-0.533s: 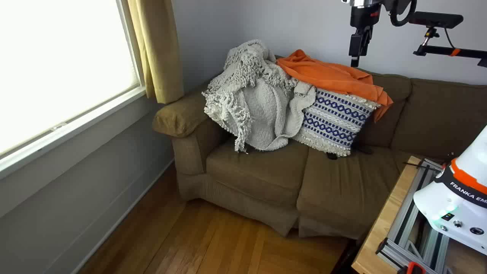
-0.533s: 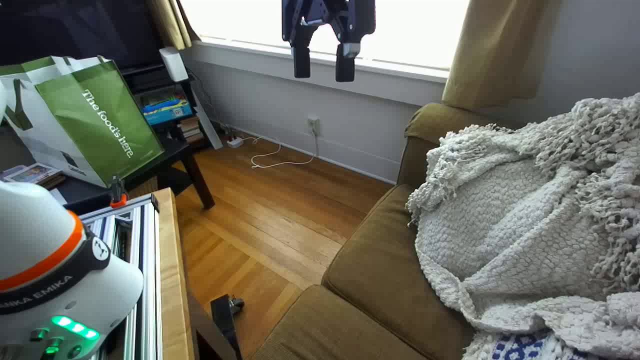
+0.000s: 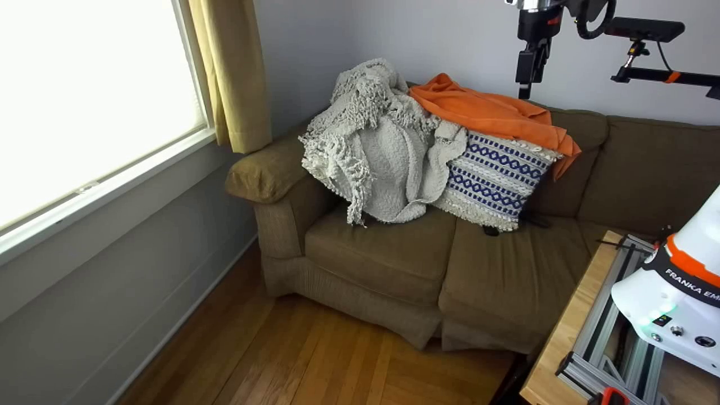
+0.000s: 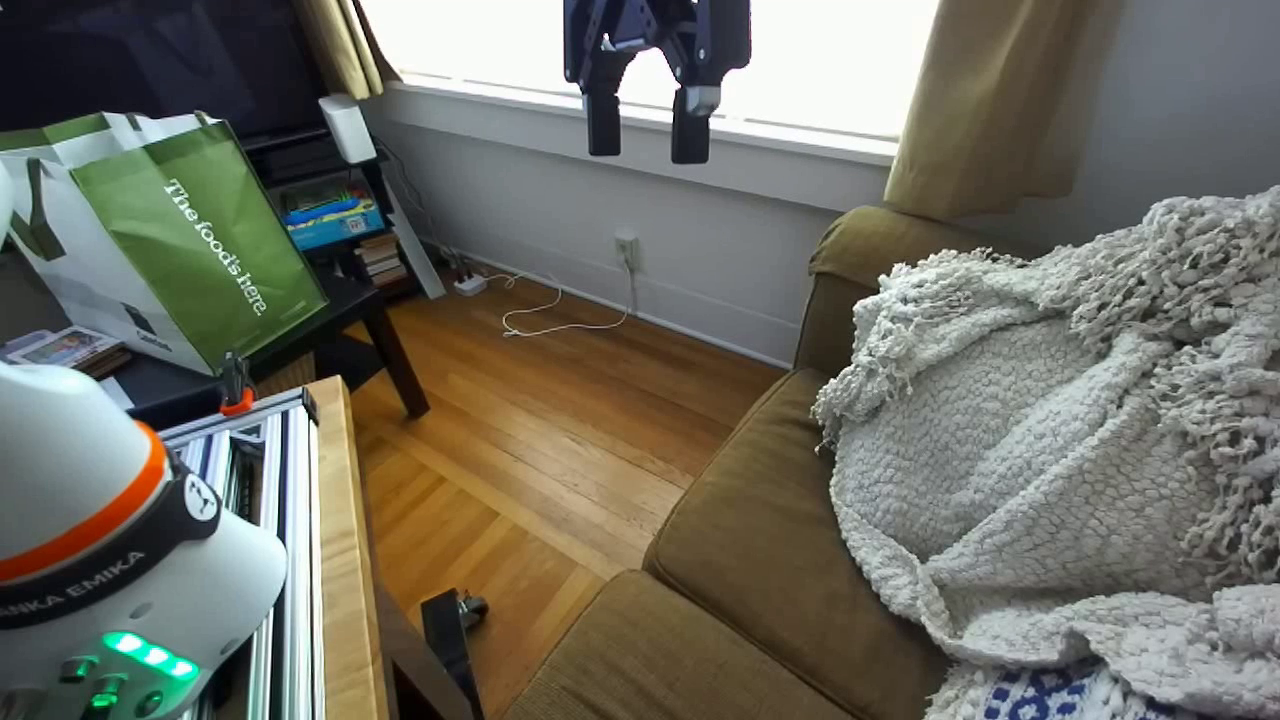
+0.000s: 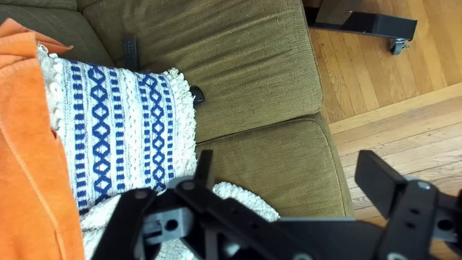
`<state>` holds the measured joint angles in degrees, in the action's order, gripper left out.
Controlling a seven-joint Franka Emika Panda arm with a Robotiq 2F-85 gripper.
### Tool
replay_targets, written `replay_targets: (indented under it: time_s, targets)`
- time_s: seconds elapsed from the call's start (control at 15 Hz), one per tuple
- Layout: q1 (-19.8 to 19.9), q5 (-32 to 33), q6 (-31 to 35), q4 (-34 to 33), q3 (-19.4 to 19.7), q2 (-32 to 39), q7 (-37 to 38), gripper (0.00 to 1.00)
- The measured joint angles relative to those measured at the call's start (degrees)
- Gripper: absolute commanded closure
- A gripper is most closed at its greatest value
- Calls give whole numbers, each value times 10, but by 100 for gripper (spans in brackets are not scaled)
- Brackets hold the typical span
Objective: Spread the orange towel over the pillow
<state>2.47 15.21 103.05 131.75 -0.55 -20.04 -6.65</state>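
Gripper (image 4: 647,142) clear of the pillow (image 3: 496,175), jaws apart, likely pre-grasp: next, pinch the towel (image 3: 488,114) atop it, draw down!

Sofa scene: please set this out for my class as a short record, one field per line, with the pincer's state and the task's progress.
pillow: white and blue, patterned front showing
towel: orange, draped along the pillow's top
blanket: pale, fringed, overlapping the pillow's side
sofa: brown, under pillow and blanket
pincer: open, holding nothing
progress: towel not yet spread over the pillow's front
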Motion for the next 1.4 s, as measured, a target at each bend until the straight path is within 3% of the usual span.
replay_targets:
  time_s: [0.87,1.13,1.4]
  targets:
    - [-1,0,2,0,1,1,0,0]
    - [9,24,66,3,15,31,20,0]
    - [36,111,169,7,31,102,46,0]
